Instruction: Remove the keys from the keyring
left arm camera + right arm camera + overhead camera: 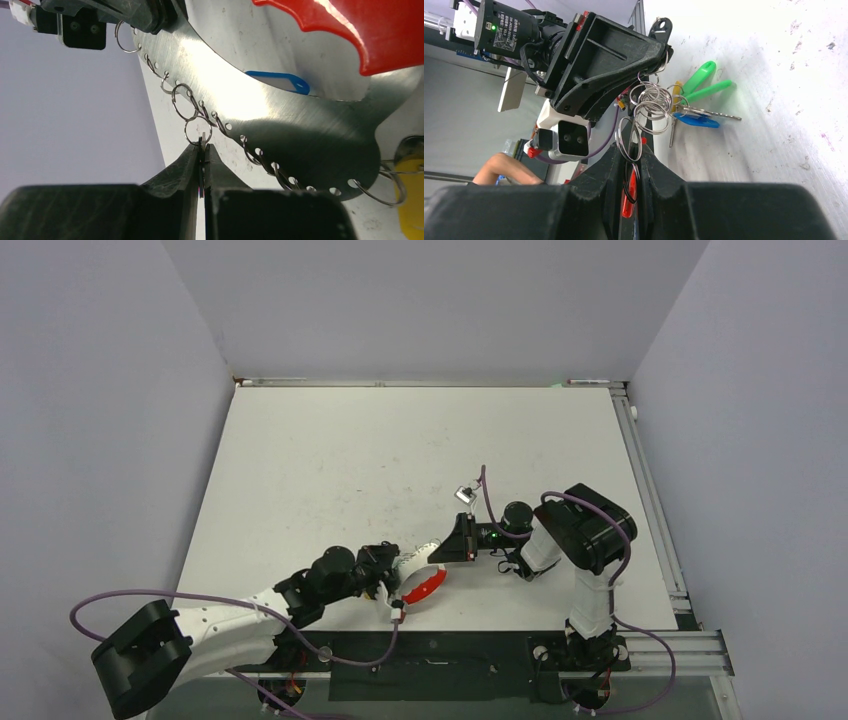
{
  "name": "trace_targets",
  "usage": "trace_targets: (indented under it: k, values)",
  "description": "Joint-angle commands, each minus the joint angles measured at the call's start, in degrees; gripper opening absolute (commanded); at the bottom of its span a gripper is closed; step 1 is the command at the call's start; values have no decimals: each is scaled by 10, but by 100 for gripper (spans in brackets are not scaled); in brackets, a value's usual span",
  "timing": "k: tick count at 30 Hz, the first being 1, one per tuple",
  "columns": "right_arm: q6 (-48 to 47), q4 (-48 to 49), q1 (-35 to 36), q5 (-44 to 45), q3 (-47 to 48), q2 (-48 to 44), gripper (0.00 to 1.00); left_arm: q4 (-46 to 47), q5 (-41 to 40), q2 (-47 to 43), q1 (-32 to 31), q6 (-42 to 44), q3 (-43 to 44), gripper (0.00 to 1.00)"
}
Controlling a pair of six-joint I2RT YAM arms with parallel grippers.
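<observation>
The keyring [425,587] is held at the near middle of the desk [400,450], between the two arms. The right gripper [631,167] has its jaws clamped on the grey band, and the left gripper [202,150] has its jaws pressed together on a small wire ring [198,131] linked to the row of rings threaded through the grey band's holes. The keys [698,114], with green and blue tags, trail from a tangle of such rings onto the desk. The main risk, I judge, is the thin ring slipping out of the left pinch (the hold is only at the very tips). Neighbouring rings could also snag and drag the band out of the right grip. The near desk edge is close behind the arms, and open room lies farther out and to either side.
</observation>
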Motion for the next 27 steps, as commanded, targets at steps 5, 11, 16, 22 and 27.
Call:
trace_targets:
  k: [5,11,16,22,27]
  values:
    - [-3,152,-7,-13,-6,-2,5,28,-40,2,23,1,17,0]
    - [-66,77,-8,-7,-6,-23,5,8,-28,-19,37,3,35,0]
    - [-166,-63,-8,3,1,-60,5,-8,-18,-37,40,15,49,0]
    - [-267,-186,-8,14,10,-102,11,-12,-8,-42,40,35,69,0]
    - [-296,-213,-6,19,11,-124,22,-29,12,-48,40,59,86,0]
